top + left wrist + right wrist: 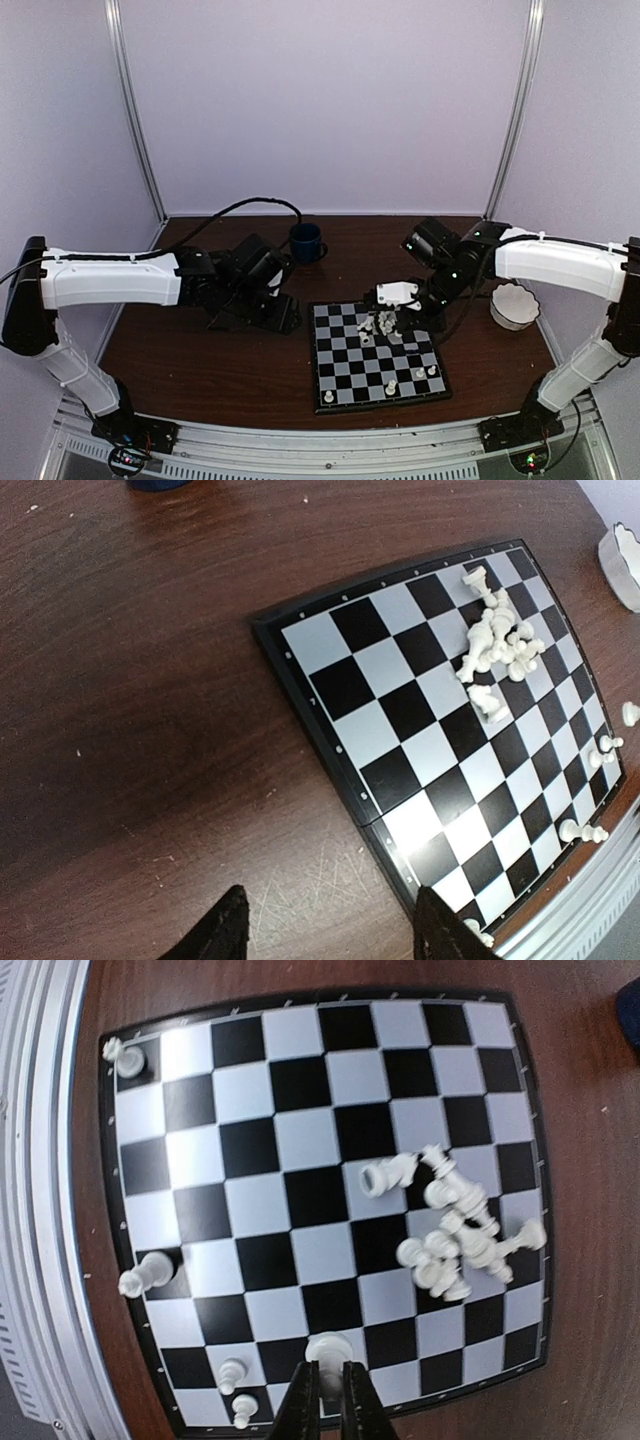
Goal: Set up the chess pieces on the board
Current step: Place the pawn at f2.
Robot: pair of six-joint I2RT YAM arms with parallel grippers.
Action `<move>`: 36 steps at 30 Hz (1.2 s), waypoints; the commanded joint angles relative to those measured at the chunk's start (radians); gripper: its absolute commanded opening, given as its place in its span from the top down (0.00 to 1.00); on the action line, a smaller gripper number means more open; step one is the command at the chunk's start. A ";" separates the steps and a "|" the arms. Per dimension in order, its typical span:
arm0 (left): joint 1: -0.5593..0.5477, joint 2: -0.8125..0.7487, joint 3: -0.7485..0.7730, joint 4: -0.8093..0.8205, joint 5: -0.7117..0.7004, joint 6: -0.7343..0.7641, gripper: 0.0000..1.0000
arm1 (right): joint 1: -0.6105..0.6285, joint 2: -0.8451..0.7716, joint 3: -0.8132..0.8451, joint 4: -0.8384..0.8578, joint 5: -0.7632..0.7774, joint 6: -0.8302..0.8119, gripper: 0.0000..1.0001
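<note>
The right claw [327, 1405] is pinching one tiny piece [328, 1346] near the edge of the board [300, 1140]. Most other pieces [440, 1197] lie in a heap on the board. They look light, hard and slippery, so grab one low around its thin middle. The left claw [325, 935] is half open over the bench [150, 730].

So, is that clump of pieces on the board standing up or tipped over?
Tipped over: the chess pieces lie on their sides, tangled together in a heap on the board.

Pale lilac walls [320, 100], metal corner posts [135, 110], dark, perhaps wooden table [200, 370], soft even light.
</note>
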 commanded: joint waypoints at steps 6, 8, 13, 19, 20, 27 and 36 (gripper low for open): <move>-0.006 0.024 0.046 0.012 0.004 0.010 0.44 | 0.039 -0.153 -0.247 0.022 -0.014 -0.026 0.93; -0.006 0.036 0.053 0.012 0.005 0.006 0.44 | 0.054 -0.157 -0.274 0.046 -0.013 -0.020 0.93; -0.006 0.069 0.085 0.013 0.022 0.007 0.44 | 0.095 -0.120 -0.291 0.075 0.021 -0.030 0.93; -0.006 0.069 0.089 0.010 0.022 0.009 0.44 | 0.125 -0.080 -0.287 0.100 0.044 -0.034 0.93; -0.007 0.069 0.087 0.011 0.022 0.008 0.44 | 0.128 -0.071 -0.285 0.102 0.048 -0.033 0.93; -0.009 0.069 0.075 0.014 0.019 0.003 0.44 | 0.138 -0.020 -0.272 0.113 0.064 -0.029 0.93; -0.007 0.073 0.067 0.023 0.019 0.004 0.44 | 0.147 -0.004 -0.267 0.130 0.081 -0.020 0.93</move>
